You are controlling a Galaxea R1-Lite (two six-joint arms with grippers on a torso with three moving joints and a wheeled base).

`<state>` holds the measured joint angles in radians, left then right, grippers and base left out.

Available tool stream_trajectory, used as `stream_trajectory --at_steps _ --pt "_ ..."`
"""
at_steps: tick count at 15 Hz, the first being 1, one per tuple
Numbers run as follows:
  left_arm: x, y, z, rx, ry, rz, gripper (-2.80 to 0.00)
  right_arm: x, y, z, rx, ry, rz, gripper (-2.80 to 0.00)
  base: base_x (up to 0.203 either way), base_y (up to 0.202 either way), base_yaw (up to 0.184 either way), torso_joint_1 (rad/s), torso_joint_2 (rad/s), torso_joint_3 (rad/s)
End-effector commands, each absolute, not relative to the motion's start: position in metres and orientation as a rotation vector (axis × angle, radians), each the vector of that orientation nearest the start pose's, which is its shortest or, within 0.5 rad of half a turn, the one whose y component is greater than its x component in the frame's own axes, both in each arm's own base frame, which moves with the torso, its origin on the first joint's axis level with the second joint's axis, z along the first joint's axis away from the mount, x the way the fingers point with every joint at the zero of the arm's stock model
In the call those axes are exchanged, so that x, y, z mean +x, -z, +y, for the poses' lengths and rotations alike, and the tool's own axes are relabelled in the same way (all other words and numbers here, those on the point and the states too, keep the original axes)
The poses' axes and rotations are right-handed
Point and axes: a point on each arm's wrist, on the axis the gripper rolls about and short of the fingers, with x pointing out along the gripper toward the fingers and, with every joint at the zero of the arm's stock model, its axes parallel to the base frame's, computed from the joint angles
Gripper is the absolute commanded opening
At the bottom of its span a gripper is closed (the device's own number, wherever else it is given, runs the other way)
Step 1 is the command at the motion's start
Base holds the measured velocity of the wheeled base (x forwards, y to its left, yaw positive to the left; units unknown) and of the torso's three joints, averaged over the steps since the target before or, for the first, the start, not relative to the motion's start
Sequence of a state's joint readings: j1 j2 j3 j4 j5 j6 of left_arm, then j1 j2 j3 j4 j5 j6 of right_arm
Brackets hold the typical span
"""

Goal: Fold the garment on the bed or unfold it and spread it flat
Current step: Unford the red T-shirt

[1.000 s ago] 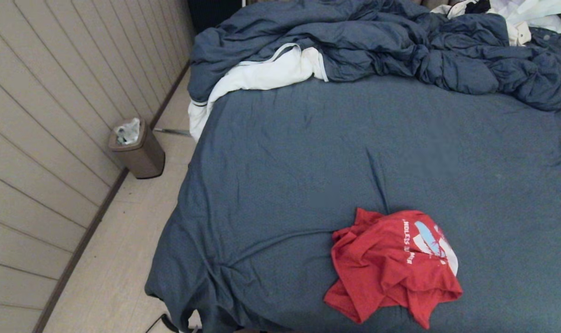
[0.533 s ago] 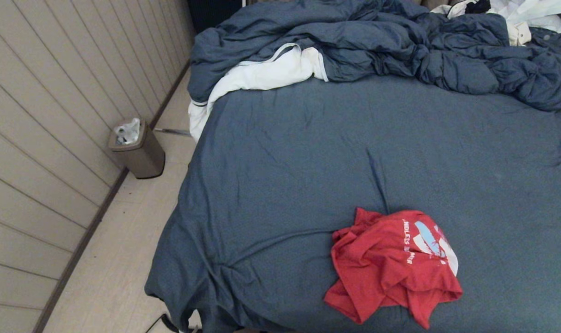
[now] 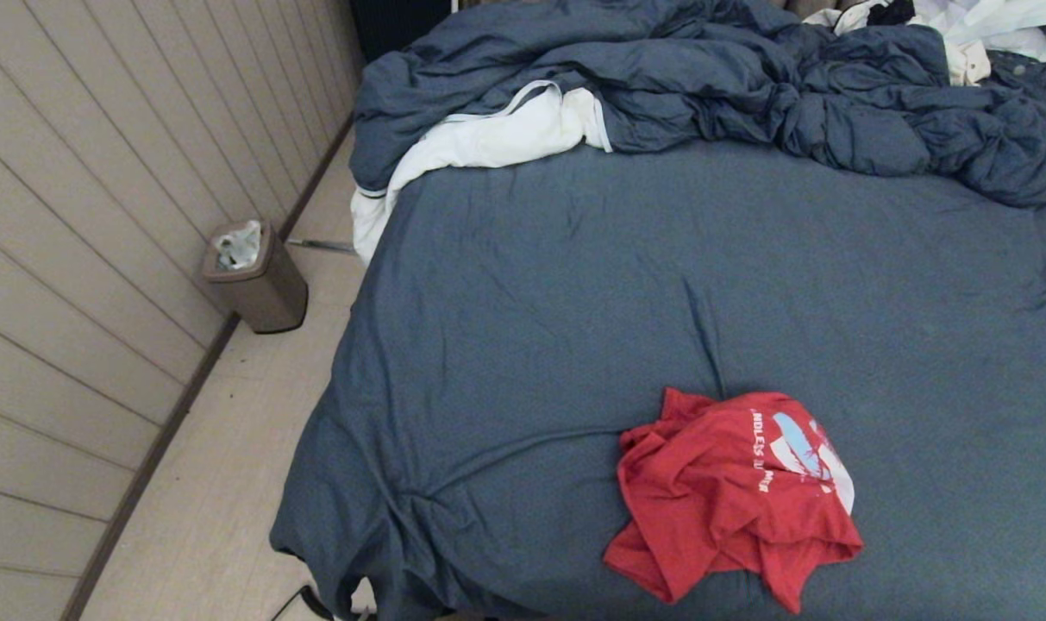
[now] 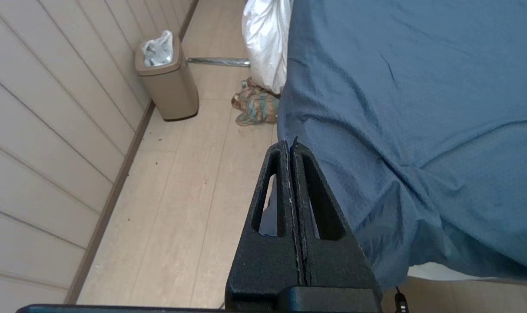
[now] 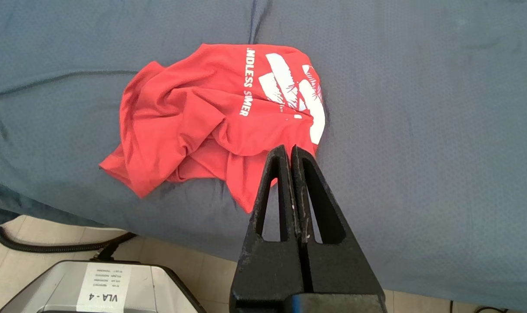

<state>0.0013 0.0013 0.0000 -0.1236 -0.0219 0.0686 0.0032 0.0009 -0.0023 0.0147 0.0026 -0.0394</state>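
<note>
The left gripper (image 4: 290, 145) was clenched on nothing off the bed's (image 3: 574, 285) corner, over the floor (image 4: 189, 174), and the right gripper (image 5: 290, 150), likewise clenched and empty, hung at the near edge before the shirt (image 3: 734, 492). Bare sheet stretched wide above the shirt up to the duvet (image 3: 747, 78) at the head frame's top. The shirt lay crumpled at the lower right, red with white print partly showing.

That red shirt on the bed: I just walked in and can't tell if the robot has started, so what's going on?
Nothing is being handled yet. The red T-shirt lies crumpled near the front edge of the bed, part of its white print facing up. The right gripper is shut and empty, short of the shirt. The left gripper is shut too, off the bed's corner above the floor.
</note>
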Motion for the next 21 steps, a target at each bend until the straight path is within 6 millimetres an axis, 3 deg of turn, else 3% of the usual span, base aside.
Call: stream_trajectory --at_steps 1,13,14,16,18,21 --pt "-0.023 -0.088 -0.001 0.07 0.016 -0.12 -2.8 -0.023 -0.074 0.0 -0.038 -0.007 0.017 -2.8 0.0 0.0 0.0 0.0 0.0 0.0" --pt "-0.023 -0.086 -0.001 0.083 0.018 -0.106 -2.8 -0.023 -0.075 0.0 -0.029 0.008 0.068 -2.8 0.0 0.0 0.0 0.0 0.0 0.0" --pt "-0.023 -0.083 -0.001 0.085 0.027 -0.068 -2.8 -0.025 -0.084 0.0 -0.032 0.009 0.11 -2.8 0.0 0.0 0.0 0.0 0.0 0.0" --pt "-0.024 -0.096 -0.001 0.083 0.051 -0.034 -2.8 -0.027 -0.127 0.0 -0.031 0.002 0.141 -2.8 0.0 0.0 0.0 0.0 0.0 0.0" --pt "-0.016 -0.13 -0.002 0.059 0.094 0.033 -2.8 -0.006 -0.164 0.0 -0.013 -0.022 0.259 -2.8 0.0 0.0 0.0 0.0 0.0 0.0" --pt "0.032 -0.176 -0.004 -0.042 0.16 0.253 -2.8 0.052 -0.204 0.005 0.058 -0.092 0.449 -2.8 0.0 0.0 0.0 0.0 0.0 0.0"
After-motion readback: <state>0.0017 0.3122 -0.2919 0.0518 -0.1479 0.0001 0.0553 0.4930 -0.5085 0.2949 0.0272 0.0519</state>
